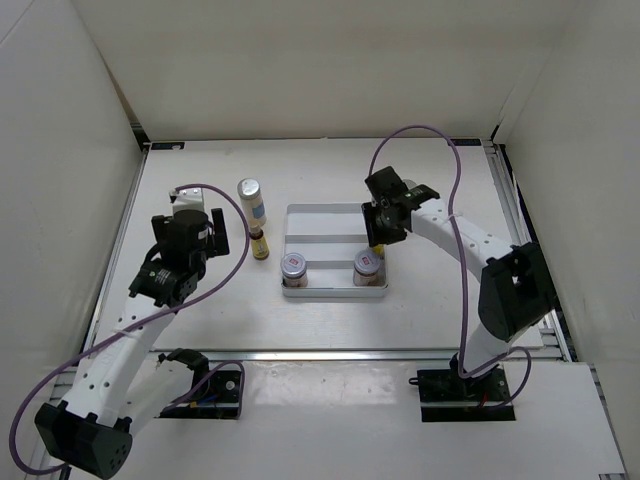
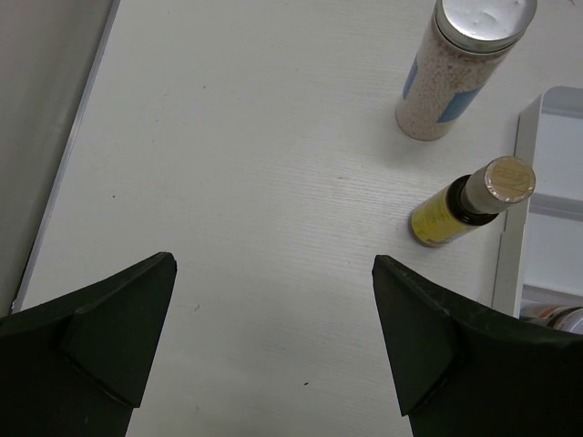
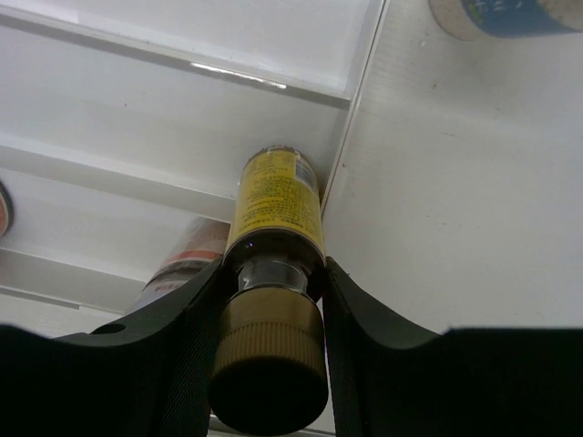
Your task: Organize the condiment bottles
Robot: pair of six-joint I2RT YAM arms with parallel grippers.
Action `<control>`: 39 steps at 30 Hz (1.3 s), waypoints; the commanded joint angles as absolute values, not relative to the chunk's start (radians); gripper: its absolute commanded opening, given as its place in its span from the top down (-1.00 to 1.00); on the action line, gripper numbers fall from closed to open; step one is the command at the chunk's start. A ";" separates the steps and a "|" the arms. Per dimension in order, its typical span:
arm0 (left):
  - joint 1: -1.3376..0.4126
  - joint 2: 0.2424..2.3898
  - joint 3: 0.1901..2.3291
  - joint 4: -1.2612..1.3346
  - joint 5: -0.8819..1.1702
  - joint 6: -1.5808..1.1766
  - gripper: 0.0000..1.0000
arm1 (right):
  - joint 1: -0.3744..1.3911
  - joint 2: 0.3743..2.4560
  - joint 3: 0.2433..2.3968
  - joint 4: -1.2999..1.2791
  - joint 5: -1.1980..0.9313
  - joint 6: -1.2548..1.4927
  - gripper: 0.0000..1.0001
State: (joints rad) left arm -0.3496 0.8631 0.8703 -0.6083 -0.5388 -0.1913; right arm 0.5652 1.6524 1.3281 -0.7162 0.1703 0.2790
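The white table (image 1: 200, 310) carries a divided tray (image 1: 330, 215) at its middle, with an arm on either side. The right gripper (image 3: 273, 300) is clamped on the neck of a slim yellow bottle (image 3: 273, 209), which hangs roughly upright, cap up, its long axis pointing down just inside the tray's right rim. From the wrist view its base seems to sit inside that rim in the middle row, so the lowering probably needs no shift inward toward the tray's centre first. The left gripper (image 2: 271, 273) hovers wide apart and empty over bare table. The tall white bottle (image 2: 455, 73) and a second yellow bottle (image 2: 469, 205) stand ahead and to its right, just left of the tray; the left arm is plainly the nearer for those. Two squat jars (image 1: 293, 266) (image 1: 367, 264) already sit in the tray's nearest row.
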 commanded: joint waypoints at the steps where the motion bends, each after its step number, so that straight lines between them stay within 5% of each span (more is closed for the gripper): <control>1: -0.347 0.868 0.884 -0.598 -0.523 -0.187 -1.00 | 0.572 1.666 1.335 -0.653 0.137 0.278 1.00; 15: -0.347 0.877 0.884 -0.598 -0.523 -0.187 -1.00 | 0.572 1.704 1.335 -0.635 0.103 0.278 0.93; 25: -0.347 0.888 0.884 -0.598 -0.494 -0.187 -1.00 | 0.572 1.677 1.335 -0.655 0.124 0.278 -0.04; 29: -0.347 0.908 0.884 -0.598 -0.451 -0.187 -1.00 | 0.581 1.651 1.370 -0.689 0.152 0.278 -0.73; 32: -0.347 0.931 0.884 -0.589 -0.387 -0.187 -1.00 | 0.581 1.617 1.417 -0.722 0.164 0.258 -1.00; 39: -0.347 1.060 0.957 -0.589 -0.183 -0.222 -1.00 | 0.581 1.490 1.485 -0.761 0.187 0.236 -1.00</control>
